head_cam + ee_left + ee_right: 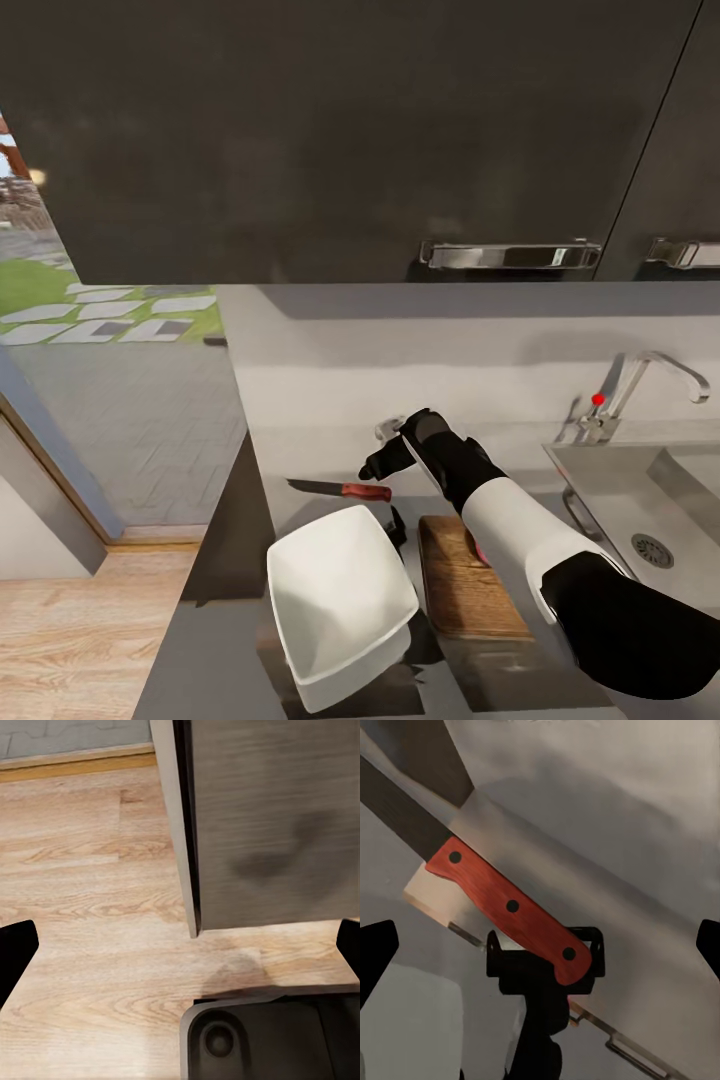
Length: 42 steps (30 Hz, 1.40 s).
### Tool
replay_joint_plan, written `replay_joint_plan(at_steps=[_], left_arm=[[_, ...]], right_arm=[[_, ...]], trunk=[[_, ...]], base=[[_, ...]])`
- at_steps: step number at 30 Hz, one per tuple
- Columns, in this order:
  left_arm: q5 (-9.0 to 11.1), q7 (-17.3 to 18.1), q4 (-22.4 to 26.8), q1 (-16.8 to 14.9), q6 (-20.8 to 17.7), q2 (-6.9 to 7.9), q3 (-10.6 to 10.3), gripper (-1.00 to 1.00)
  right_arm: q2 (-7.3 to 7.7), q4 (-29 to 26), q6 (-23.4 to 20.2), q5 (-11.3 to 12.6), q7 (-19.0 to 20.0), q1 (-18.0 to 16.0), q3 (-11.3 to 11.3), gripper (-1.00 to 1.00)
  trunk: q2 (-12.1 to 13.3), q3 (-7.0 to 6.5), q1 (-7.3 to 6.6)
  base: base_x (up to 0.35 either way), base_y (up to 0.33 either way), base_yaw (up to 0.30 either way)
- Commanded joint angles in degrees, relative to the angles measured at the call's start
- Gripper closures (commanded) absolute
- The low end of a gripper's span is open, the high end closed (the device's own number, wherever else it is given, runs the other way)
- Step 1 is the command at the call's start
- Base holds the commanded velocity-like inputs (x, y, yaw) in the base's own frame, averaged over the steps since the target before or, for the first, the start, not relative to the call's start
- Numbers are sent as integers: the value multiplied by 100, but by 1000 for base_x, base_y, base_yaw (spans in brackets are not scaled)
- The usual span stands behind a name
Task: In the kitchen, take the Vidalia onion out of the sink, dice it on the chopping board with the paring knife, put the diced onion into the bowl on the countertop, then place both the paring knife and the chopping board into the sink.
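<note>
The right arm reaches out over the countertop toward the back wall. The right gripper hangs just above the paring knife. In the right wrist view its 2 black fingertips sit far apart at the picture's edges, so the gripper is spread wide and holds nothing. The paring knife lies flat on the grey top, with its red handle showing 3 dark dots and its dark blade pointing away toward the end of the counter.

The white bowl sits near the front of the countertop, tipped a little to one side. Right beside it lies the brown chopping board. The arm covers part of the board. A tiny bit of pink peeks out by the arm on the board; it is too small to tell what it is.

The sink is farther along, with its round dark drain and a curved faucet with a little red knob.

The left gripper points down at the wooden floor next to a grey cabinet side. Its fingertips are far apart too, so it is spread open and empty.
</note>
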<state>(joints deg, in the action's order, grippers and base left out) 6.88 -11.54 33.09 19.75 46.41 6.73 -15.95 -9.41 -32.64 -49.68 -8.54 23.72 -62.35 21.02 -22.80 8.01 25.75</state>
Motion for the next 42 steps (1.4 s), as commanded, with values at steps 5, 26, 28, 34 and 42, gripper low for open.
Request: replay_joint_plan(at_steps=[5,26,28,34,42], left_arm=[[59,-24,-2,0,9,6,-48,-100],[59,-20,-5,-3,9,4,-48,-100],[59,-22,-5,-5,9,3,-48,-100],[59,-23,-4,-2,9,4,-48,-100],[59,-23,-4,-3,9,8,-49,-100]], right_arm=[[0,-5,-15,-57,45,-5,7,-100],[-7,12,-15,-51,45,-5,15,-100],[-8,12,-15,-51,45,-5,15,-100],[-7,12,-15,-51,46,-5,16,-100],[-8,12,-15,-51,46,-5,24,-100]], trunk=[[-12,35,4],[-12,220,4],[-12,239,4],[-12,293,4],[-12,366,4]], base=[[0,0,0],[0,0,0],[0,0,0],[53,0,0],[57,0,0]])
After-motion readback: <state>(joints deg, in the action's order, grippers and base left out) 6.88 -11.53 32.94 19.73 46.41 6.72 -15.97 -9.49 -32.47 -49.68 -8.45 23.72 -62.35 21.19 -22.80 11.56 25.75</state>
